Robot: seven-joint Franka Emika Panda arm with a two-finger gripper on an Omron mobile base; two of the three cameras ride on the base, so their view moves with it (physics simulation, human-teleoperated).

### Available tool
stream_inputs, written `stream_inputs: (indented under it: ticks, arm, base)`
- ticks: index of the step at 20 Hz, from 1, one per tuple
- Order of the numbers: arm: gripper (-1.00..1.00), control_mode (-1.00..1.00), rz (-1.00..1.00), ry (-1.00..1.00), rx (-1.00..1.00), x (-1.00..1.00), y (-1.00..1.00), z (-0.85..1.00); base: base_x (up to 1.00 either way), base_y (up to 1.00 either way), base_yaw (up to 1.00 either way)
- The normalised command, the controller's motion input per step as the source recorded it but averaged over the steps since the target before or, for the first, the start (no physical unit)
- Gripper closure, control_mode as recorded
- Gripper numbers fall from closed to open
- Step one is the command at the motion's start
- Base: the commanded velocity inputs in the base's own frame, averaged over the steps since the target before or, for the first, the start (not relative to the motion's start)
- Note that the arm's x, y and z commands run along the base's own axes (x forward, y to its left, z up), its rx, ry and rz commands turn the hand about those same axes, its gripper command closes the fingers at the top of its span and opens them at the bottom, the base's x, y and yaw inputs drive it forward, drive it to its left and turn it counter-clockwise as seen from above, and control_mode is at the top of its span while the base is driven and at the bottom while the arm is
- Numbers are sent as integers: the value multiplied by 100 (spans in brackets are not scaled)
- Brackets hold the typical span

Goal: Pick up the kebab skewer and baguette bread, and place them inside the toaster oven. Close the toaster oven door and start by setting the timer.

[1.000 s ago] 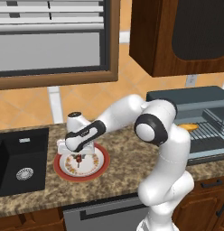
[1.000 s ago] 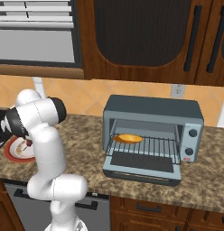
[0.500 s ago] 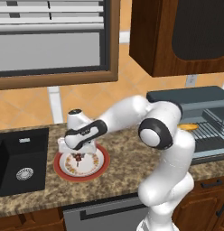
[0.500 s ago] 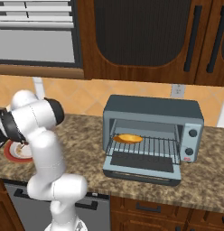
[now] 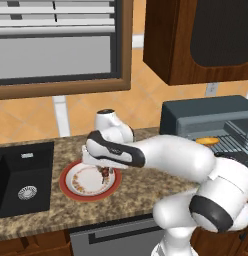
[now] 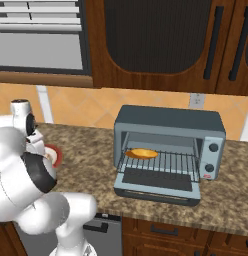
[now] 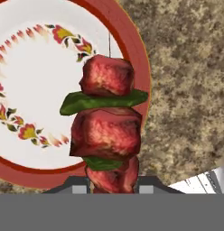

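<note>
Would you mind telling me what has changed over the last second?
The gripper, shut on the kebab skewer, has started lifting it off the red-rimmed plate; the arm's elbow has swung lower. The baguette bread stays on the rack of the open toaster oven.

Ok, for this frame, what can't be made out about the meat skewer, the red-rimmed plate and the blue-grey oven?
- Red and green kebab skewer: in the hand view its lower end runs into the bottom band between the dark finger tips, so the contact is hidden; tiny in the left base view.
- Red-rimmed floral plate: cut off by the hand view's left edge; mostly behind the arm in the right base view.
- Blue-grey toaster oven: dial markings too small to read.
</note>
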Motion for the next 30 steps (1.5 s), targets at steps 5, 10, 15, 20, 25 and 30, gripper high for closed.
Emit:
stream_inputs:
  ticks: [5, 10, 15, 20, 25, 30]
  arm:
    - [100, -100, -27, 0, 7, -62, -100, 67]
    - [100, -100, -28, -1, 5, -51, -100, 61]
    - [100, -100, -30, -2, 4, -31, -99, 49]
    - [100, -100, -29, -5, 8, -8, -86, 31]
    - [100, -100, -20, -12, 2, 0, -87, 31]
    - [100, -100, -23, -4, 0, 0, -86, 30]
  base:
    - [0, 0, 0]
    - [0, 0, 0]
    - [0, 0, 0]
    - [0, 0, 0]
    - [0, 0, 0]
    - [0, 0, 0]
